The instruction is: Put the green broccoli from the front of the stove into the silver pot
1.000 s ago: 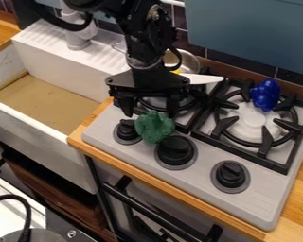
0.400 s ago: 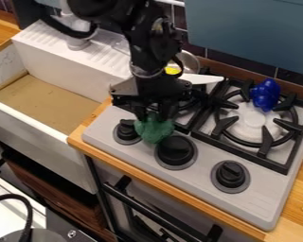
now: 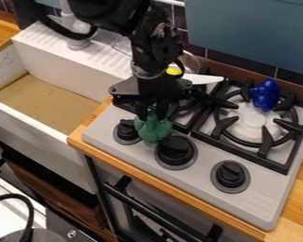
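One green, bumpy thing (image 3: pixel 154 130) is at the front of the flat grey stove top (image 3: pixel 198 182), in the gap between the small round black knob (image 3: pixel 125 131) and the big round black knob (image 3: pixel 176 149). It is a bit longer than it is wide. Its long way runs from the back of the stove to the front, almost straight up and down in the view. The thin end is at the back, under the black two-finger gripper (image 3: pixel 152 115), and the fat, round end points to the front wooden edge (image 3: pixel 179 194). I can't tell if the green thing is lying flat or tipped up, or if it touches the big knob.

The gripper hangs down over it and is closed on its thin end, with one finger on each side.

A shiny, lumpy blue thing (image 3: pixel 266 94) sits at the back of the black metal burner rack (image 3: pixel 264 147) on the right. Behind the gripper there is a white, pointy, flat thing (image 3: pixel 203 79), and near it are a little yellow thing (image 3: pixel 173 71) and a round, shiny metal pan (image 3: pixel 191 62). Off to the left is a big white sink (image 3: pixel 65 75) with a brown bottom.
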Tool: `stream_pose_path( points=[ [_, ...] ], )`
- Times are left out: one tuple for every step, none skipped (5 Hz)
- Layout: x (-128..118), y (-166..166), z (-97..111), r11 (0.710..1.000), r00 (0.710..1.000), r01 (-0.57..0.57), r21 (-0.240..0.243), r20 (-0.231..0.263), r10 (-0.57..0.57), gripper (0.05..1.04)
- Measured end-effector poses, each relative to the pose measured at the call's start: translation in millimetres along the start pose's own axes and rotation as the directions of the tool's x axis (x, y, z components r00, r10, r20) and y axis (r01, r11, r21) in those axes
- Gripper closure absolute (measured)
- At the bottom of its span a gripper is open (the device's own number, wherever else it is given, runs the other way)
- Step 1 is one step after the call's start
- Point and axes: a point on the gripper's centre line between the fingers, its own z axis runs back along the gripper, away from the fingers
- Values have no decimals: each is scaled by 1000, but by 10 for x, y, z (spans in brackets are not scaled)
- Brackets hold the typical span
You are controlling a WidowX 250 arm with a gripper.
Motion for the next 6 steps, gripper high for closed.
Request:
stream_pose_path(
  points=[
    [-21, -15, 34, 999, 998, -44, 6, -49, 44, 831],
    [103, -46, 262, 994, 991, -106, -24, -90, 104, 831],
    [356, -103, 469, 982, 978, -184, -40, -113, 178, 831],
    [705, -142, 610, 949, 946, -310, -55, -123, 301, 831],
    [952, -238, 598, 923, 917, -383, -29, -137, 375, 831],
    [1053, -302, 467, 917, 908, -400, 14, -128, 398, 831]
  ],
)
